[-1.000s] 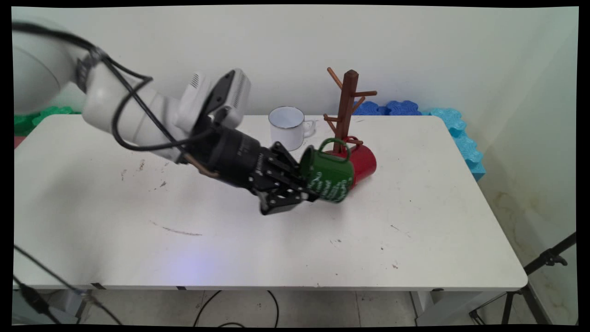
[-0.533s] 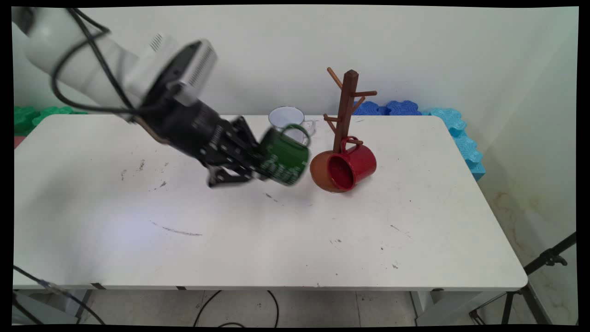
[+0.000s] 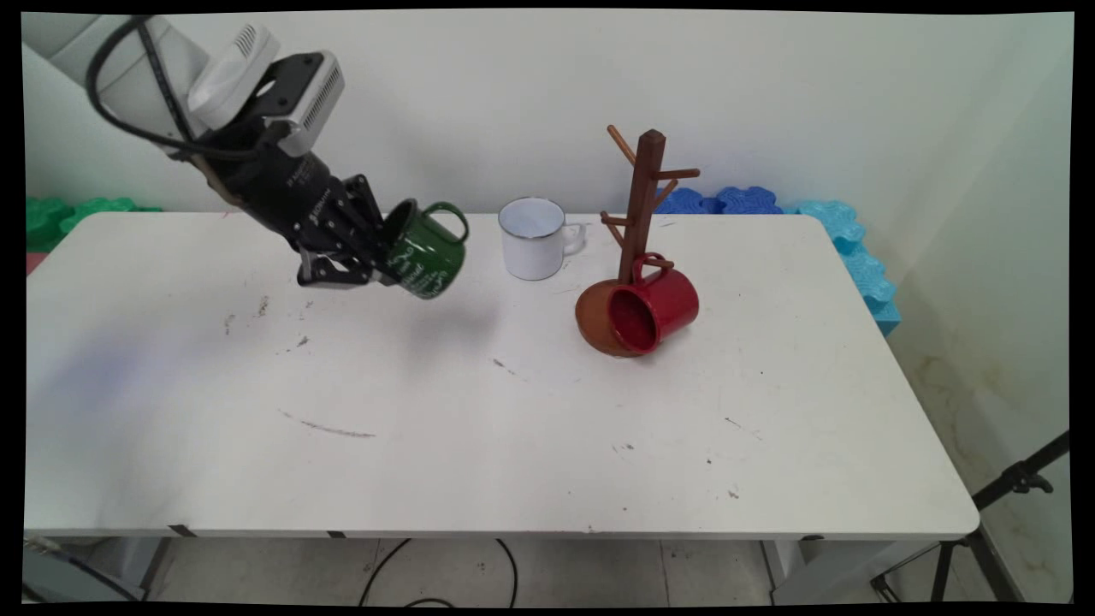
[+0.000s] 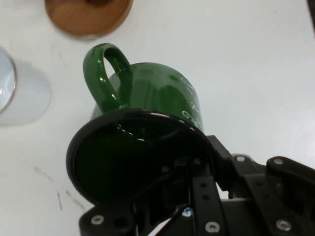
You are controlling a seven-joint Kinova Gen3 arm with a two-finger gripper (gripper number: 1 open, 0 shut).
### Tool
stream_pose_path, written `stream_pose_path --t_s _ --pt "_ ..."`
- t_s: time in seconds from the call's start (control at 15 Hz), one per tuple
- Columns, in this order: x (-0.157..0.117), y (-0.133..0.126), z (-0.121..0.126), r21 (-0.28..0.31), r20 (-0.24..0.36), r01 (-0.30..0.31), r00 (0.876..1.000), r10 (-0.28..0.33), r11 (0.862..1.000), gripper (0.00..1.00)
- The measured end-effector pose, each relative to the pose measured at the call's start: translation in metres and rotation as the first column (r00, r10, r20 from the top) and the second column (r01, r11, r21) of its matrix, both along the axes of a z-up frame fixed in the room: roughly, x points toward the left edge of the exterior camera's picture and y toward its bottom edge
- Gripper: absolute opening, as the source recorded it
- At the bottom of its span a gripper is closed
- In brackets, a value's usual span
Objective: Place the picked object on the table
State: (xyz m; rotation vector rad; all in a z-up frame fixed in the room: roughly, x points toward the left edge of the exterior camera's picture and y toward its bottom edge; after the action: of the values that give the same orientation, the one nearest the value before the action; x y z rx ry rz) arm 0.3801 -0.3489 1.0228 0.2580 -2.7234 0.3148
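Note:
My gripper (image 3: 381,261) is shut on the rim of a green mug (image 3: 425,249) with white lettering and carries it tilted in the air above the table's back left part. In the hand view the green mug (image 4: 147,123) fills the middle, its handle pointing up, with one finger inside its mouth by the gripper (image 4: 189,164). A white mug (image 3: 532,238) stands upright to the right of it. Further right a brown wooden mug tree (image 3: 643,205) holds a red mug (image 3: 653,309) by its handle on a low peg.
The white table (image 3: 513,445) has scuff marks in its left and middle parts. Blue foam pieces (image 3: 847,248) lie past the back right edge and green ones (image 3: 68,214) past the back left. A black tripod (image 3: 1001,505) stands off the right corner.
My gripper has carried the green mug away from the mug tree, to the left, uncovering the red mug on the tree.

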Motion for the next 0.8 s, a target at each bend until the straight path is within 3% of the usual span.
stream_pose_path --t_s 0.4,0.8 --pt "0.01 -0.029 -0.018 0.048 0.069 -0.03 0.997 0.026 0.998 0.0" --pt "0.009 -0.06 -0.054 0.105 0.141 -0.064 0.989 0.049 0.992 0.0"
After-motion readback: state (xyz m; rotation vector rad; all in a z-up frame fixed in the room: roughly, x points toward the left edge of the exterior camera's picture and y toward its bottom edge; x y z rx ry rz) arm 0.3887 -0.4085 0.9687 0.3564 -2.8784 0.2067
